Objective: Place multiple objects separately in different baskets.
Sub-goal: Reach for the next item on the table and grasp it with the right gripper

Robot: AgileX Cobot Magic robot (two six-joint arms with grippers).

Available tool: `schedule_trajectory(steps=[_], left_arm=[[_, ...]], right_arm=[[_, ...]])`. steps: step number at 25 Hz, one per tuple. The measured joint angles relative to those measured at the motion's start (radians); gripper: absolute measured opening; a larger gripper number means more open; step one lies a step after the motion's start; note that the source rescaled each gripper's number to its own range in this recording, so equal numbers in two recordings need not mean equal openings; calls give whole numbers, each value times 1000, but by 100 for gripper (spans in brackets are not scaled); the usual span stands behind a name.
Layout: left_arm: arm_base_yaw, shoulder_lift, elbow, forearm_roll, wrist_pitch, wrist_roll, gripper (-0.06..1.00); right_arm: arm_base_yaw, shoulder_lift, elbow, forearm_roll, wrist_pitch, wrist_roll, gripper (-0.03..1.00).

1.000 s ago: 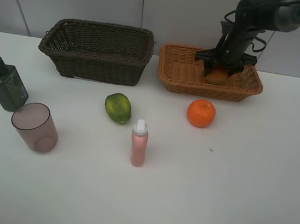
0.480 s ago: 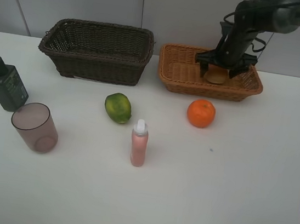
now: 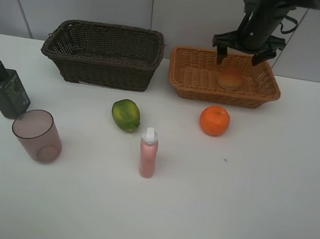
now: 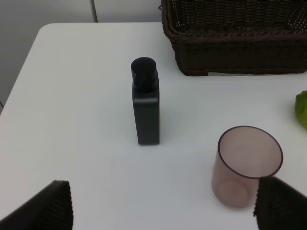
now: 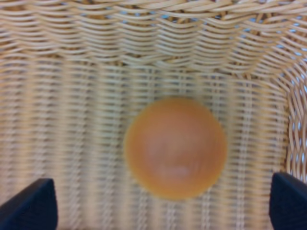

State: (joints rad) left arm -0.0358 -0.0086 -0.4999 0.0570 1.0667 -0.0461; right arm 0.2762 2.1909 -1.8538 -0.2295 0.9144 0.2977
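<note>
A red-yellow fruit point(image 3: 231, 79) point(image 5: 175, 147) lies loose in the orange-tan basket point(image 3: 184, 82). My right gripper point(image 3: 238, 55) point(image 5: 158, 207) hangs open just above it, not touching. The dark brown basket point(image 3: 103, 59) point(image 4: 235, 52) stands to its left. On the table are an orange point(image 3: 215, 120), a green fruit point(image 3: 126, 114), a pink bottle point(image 3: 148, 153), a mauve cup point(image 3: 37, 135) point(image 4: 247, 165) and a dark pump bottle point(image 3: 6, 90) point(image 4: 145, 103). My left gripper point(image 4: 163, 211) shows only in its wrist view, open, short of the pump bottle and the cup.
Both baskets stand along the table's far edge against a grey wall. The pump bottle and cup are close together near the left edge. The pink bottle stands upright just in front of the green fruit point(image 4: 302, 108).
My right gripper opened and let go of the red-yellow fruit, then rose out of the orange-tan basket. The fruit stays on the basket floor.
</note>
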Motion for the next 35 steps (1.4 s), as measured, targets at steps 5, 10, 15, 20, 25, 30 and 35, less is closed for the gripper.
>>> schedule_trajectory(steps=[5,10,15,20,25,30,35], left_arm=[[0,0,0,0,0,0,98],[0,0,0,0,0,0,98],[0,0,0,0,0,0,98],[0,0,0,0,0,0,98],[0,0,0,0,0,0,98],[0,0,0,0,0,0,98],[0,0,0,0,0,0,98]], right_arm=[[19,-95,135,24,-2,1,88],[43,-222,380,46,-120,4,96],[87,-321,559,48,-198,31,100],[117,-329,641,46,-214,106,100],[143,-329,668,48,-258,131,100],[159,-309,668,49,-274,132,100],[159,-264,668,34,-307,170,100]])
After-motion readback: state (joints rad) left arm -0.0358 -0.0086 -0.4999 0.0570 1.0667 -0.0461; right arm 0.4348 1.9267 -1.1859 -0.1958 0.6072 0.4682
